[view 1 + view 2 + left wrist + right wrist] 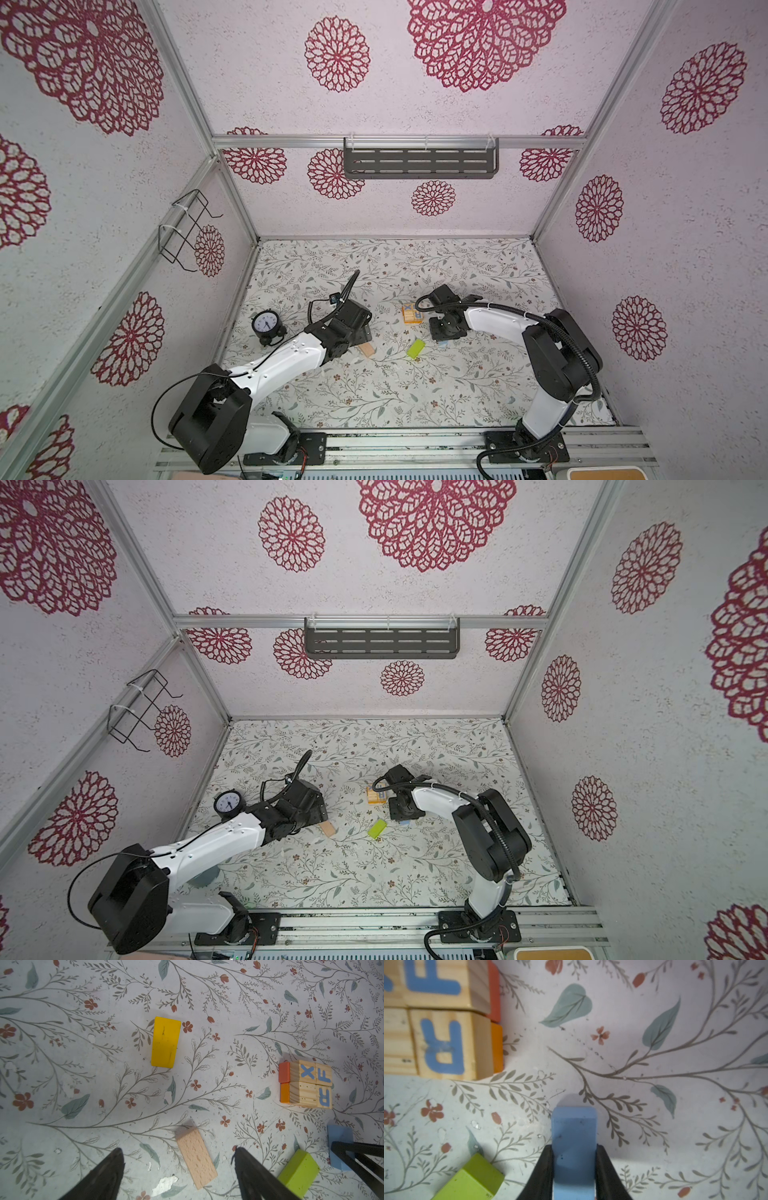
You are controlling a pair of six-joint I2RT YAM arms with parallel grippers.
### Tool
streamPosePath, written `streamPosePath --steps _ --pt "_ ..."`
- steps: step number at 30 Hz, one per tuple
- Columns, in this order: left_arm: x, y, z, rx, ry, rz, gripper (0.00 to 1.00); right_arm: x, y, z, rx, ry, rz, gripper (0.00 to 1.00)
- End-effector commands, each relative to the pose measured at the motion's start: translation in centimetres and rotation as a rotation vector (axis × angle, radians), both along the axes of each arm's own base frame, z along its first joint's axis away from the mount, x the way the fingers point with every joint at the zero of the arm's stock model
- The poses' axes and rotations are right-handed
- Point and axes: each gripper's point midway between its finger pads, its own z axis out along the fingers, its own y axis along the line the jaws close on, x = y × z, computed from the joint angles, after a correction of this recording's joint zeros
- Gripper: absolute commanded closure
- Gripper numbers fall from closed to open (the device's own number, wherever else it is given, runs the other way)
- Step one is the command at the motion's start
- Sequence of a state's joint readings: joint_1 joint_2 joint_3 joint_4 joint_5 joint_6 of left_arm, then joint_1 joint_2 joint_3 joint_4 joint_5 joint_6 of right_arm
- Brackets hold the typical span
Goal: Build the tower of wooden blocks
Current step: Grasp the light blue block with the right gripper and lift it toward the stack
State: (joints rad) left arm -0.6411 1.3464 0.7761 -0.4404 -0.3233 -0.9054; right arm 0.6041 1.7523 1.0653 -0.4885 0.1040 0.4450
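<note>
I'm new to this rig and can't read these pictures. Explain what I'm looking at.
A left arm and a right arm stand at a flowered table. Two pictures look down from overhead; the other two come from a camera on each wrist. On the table lie a yellow block, a tan block, a green block, a clock and a started tower: lettered cubes on orange blocks. The right gripper is closed on a blue block. The left gripper is open over the tan block and holds nothing.
</note>
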Motion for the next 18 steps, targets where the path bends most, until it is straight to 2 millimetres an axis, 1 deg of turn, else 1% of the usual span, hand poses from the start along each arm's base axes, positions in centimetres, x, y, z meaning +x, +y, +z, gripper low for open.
streamPosePath --steps 1,5,10,14,18 --pt "0.6 0.0 0.9 -0.028 -0.043 0.011 0.14 0.2 -0.6 0.9 -0.032 -0.006 -0.020 0.76" --pt "0.6 0.1 1.3 -0.035 -0.054 0.012 0.14 0.3 -0.4 2.1 -0.024 -0.016 -0.016 0.80" --pt "0.8 0.2 1.8 -0.036 -0.066 0.009 0.14 1.1 0.2 4.9 0.001 -0.055 -0.011 0.81" --pt "1.0 0.6 1.9 -0.039 -0.069 0.014 0.13 2.1 1.2 6.8 0.033 -0.072 -0.018 0.80" --pt "1.3 0.9 2.2 -0.046 -0.087 0.009 0.11 3.0 2.6 7.7 0.054 -0.074 -0.017 0.80"
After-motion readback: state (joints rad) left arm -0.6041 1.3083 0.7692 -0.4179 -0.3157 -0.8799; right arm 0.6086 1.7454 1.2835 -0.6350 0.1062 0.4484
